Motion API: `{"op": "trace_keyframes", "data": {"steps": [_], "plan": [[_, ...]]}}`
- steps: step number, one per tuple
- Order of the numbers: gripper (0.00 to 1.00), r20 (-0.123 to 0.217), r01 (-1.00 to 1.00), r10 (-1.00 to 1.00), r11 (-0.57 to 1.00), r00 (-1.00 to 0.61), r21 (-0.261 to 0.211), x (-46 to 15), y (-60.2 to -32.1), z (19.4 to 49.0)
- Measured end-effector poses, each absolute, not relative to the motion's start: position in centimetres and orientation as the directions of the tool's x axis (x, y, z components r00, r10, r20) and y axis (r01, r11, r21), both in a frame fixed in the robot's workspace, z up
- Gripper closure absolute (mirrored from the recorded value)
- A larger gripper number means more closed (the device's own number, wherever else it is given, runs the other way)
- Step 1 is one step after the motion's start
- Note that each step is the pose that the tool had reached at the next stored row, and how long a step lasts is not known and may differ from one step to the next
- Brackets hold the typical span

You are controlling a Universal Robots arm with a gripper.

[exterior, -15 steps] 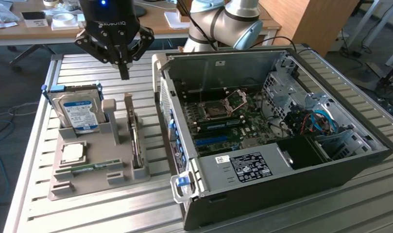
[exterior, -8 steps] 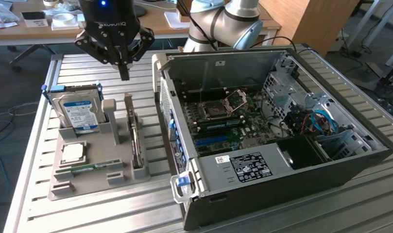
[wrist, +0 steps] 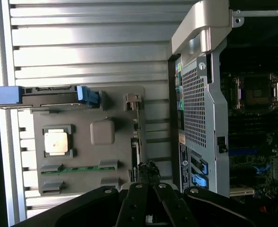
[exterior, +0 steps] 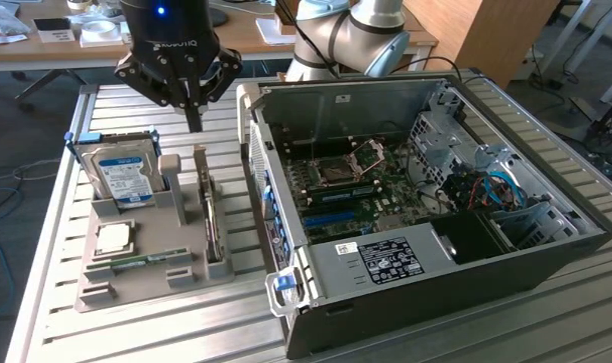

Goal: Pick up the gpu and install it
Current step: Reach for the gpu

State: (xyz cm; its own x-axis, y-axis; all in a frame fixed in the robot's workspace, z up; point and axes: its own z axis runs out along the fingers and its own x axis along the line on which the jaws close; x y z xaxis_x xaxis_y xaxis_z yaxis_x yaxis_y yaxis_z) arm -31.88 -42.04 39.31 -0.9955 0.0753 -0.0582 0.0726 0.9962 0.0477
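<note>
The gripper (exterior: 194, 123), fingers together and empty, hung over the far end of the gpu (exterior: 211, 213) standing in its gray holder (exterior: 142, 284).

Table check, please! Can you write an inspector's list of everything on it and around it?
Surface: slatted metal table carrying a grey holder and an open PC case.
Job's things: gpu stands on edge in the holder, not yet picked up.
Clutter: hard drive, CPU and memory stick, all in the holder.
Grippers: gripper shut, holding nothing, hovers close above the gpu.
Cables: blue and red cables inside the case.
Surroundings: desk behind the table, with small items on it.
</note>
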Motion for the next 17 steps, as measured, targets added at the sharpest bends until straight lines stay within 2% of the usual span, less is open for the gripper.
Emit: {"op": "trace_keyframes", "data": {"steps": [10, 17], "plan": [[0.89, -0.058, 0.073, 0.075, 0.996, -0.995, 0.048, -32.0, -44.1, 39.3], [0.89, -0.058, 0.073, 0.075, 0.996, -0.995, 0.048, -32.2, -44.3, 39.2]]}}
